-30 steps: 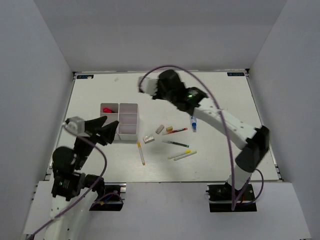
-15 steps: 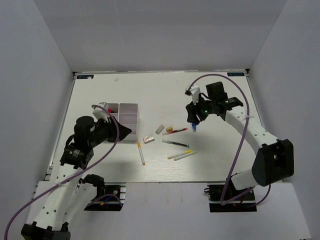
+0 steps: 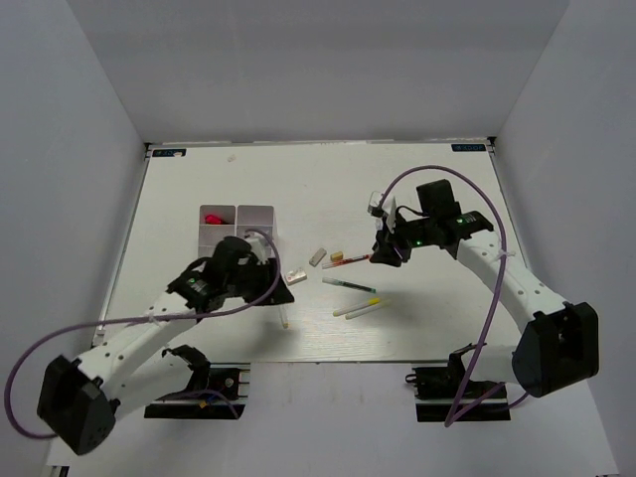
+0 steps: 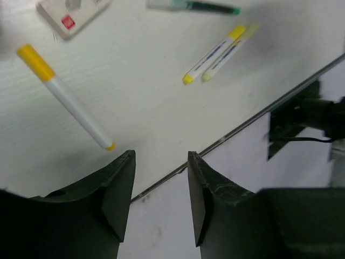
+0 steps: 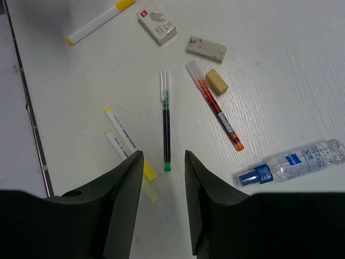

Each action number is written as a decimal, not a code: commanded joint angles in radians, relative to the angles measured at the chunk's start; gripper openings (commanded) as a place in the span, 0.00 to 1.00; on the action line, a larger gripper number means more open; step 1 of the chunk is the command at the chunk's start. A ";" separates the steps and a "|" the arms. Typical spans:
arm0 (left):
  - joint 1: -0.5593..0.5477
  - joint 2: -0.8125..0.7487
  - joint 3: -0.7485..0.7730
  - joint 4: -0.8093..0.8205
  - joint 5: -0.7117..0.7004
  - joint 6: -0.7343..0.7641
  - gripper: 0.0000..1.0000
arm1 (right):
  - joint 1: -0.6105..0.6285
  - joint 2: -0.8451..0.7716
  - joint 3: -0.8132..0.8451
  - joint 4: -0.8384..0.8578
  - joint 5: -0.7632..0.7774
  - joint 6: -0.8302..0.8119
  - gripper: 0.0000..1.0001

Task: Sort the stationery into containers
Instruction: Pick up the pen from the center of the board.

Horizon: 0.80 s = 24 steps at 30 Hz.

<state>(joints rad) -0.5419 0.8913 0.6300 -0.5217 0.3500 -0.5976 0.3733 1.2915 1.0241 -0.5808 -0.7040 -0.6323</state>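
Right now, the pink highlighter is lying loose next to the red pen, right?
Not quite. The pink highlighter isn't loose next to the red pen; it sits in the far left compartment of the tray, well apart from that pen. The top view shows it.

1. table [image 5: 280, 65]: white, matt, fine ribbed grain
2. left gripper fingers [image 4: 116, 189]: black matt plastic, faintly scuffed
3. tube [image 5: 307, 159]: clear glossy plastic, blue-printed label
4. green pen [image 5: 166, 121]: smooth translucent plastic barrel
5. tan eraser [image 5: 216, 81]: dull, rubbery
6. tray [image 3: 255, 211]: smooth white plastic
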 commanded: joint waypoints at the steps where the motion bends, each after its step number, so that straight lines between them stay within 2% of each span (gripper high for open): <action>1: -0.162 0.102 0.013 0.031 -0.202 -0.085 0.54 | 0.004 -0.004 -0.007 0.013 -0.045 -0.038 0.42; 5: -0.347 0.199 0.082 -0.007 -0.432 -0.146 0.60 | 0.003 -0.032 -0.028 0.016 -0.064 -0.047 0.45; 9: -0.429 0.254 0.094 -0.031 -0.668 -0.220 0.66 | -0.002 -0.083 -0.070 0.038 -0.077 -0.052 0.46; 12: -0.472 0.308 0.094 -0.031 -0.773 -0.248 0.67 | -0.004 -0.110 -0.091 0.050 -0.087 -0.053 0.48; 17: -0.504 0.442 0.140 -0.069 -0.879 -0.335 0.71 | -0.004 -0.135 -0.111 0.070 -0.098 -0.055 0.48; 24: -0.515 0.437 0.131 -0.026 -0.974 -0.378 0.71 | -0.007 -0.147 -0.134 0.093 -0.091 -0.056 0.48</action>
<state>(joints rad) -1.0512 1.3624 0.7349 -0.5720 -0.5282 -0.9360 0.3725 1.1637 0.8963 -0.5228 -0.7696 -0.6777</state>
